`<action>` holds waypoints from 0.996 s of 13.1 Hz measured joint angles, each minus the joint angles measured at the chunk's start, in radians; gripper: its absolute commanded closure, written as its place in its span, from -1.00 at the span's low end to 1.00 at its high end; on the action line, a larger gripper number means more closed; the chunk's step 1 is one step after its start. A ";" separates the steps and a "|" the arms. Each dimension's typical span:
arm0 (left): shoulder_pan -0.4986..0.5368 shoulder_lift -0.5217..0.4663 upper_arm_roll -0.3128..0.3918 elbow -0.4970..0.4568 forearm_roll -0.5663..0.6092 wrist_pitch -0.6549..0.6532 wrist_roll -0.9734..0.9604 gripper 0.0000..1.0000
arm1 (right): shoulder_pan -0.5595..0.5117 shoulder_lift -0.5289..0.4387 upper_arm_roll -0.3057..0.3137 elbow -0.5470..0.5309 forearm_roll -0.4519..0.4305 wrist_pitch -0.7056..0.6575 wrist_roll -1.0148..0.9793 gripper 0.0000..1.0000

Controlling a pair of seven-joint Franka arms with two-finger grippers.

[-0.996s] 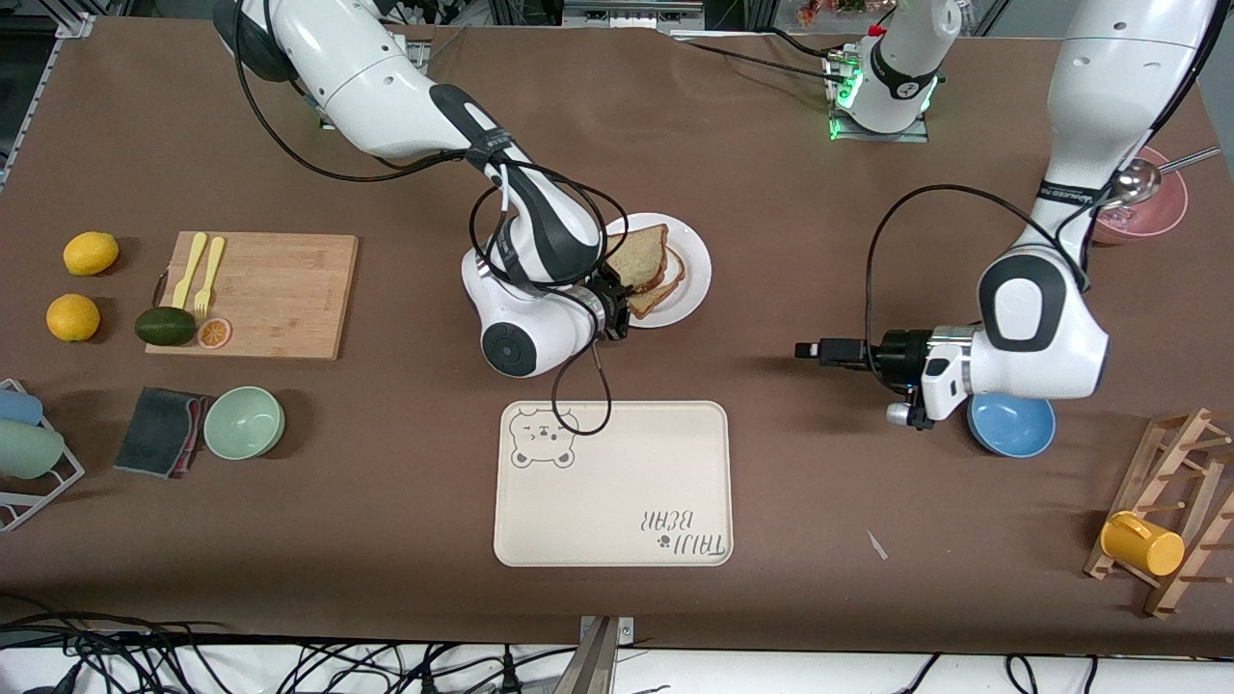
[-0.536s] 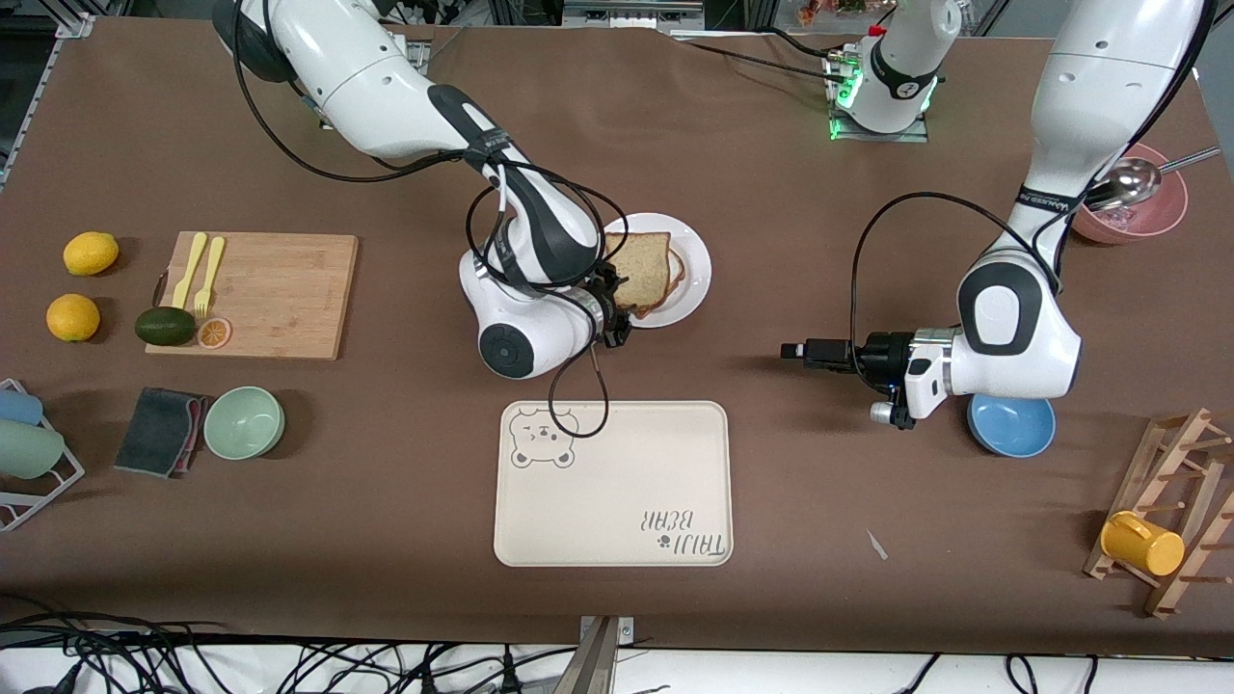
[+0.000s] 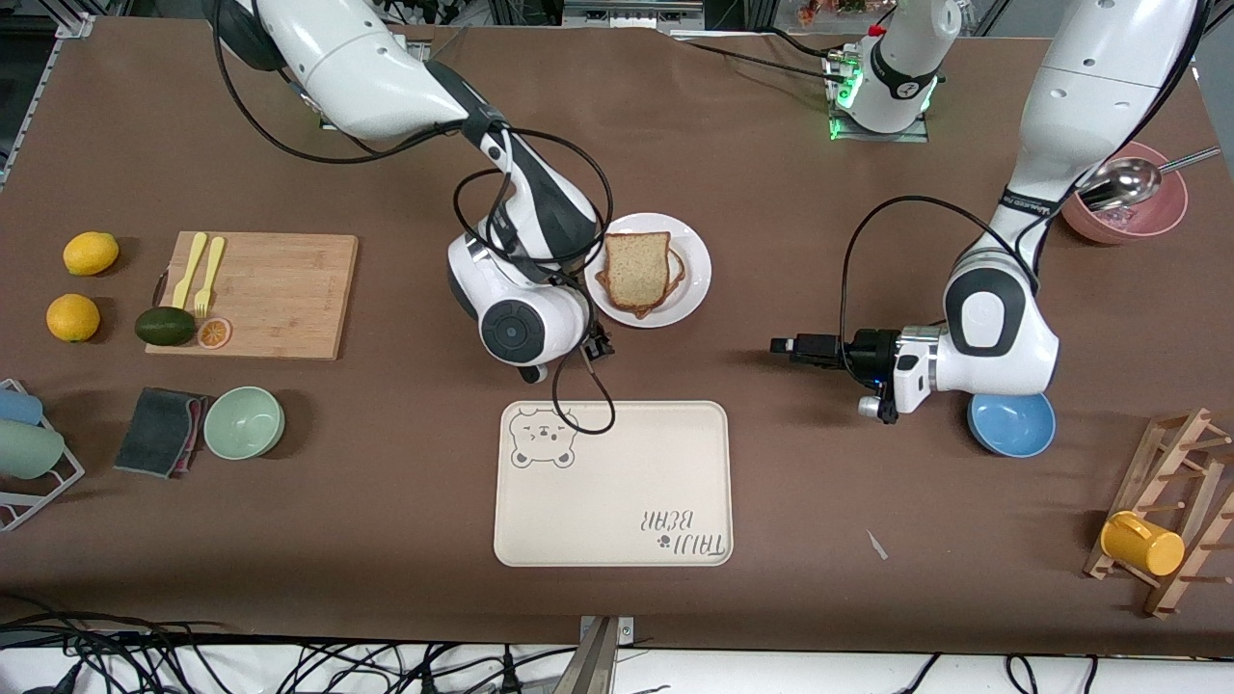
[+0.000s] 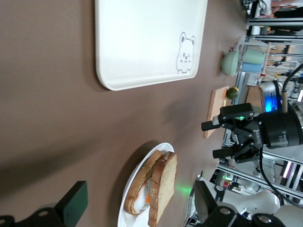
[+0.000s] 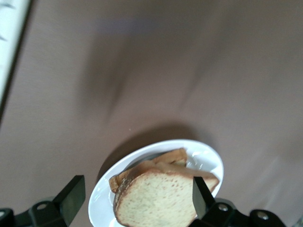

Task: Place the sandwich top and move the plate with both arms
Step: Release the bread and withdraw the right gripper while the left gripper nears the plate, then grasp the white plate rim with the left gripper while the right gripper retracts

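**Topping the sandwich: bread released, plate move comes next**

Resting flat on the slice beneath it, the sandwich top [image 3: 636, 268] now lies on the plate [image 3: 696, 272], where half a second ago the right gripper [image 3: 596, 345] was at its edge. That gripper has let go and drawn back just beside the plate's rim, jaws spread wide and empty. The left gripper [image 3: 792, 347], also open, has edged closer from the plate's left-arm side. Placement looks done; the two-arm carry has not begun.
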 measured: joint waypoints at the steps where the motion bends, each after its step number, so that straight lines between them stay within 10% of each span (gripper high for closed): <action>1: 0.000 0.000 -0.004 -0.020 -0.015 0.000 0.027 -0.87 | -0.011 -0.017 -0.005 0.000 -0.028 -0.007 -0.068 -1.00; 5: -0.002 0.000 -0.038 -0.075 -0.018 -0.003 0.071 -0.98 | -0.063 -0.058 -0.045 0.000 -0.131 -0.068 -0.409 -1.00; 13: -0.047 0.001 -0.101 -0.263 -0.151 0.128 0.282 -0.98 | -0.081 -0.148 -0.352 -0.018 -0.133 -0.136 -1.224 -1.00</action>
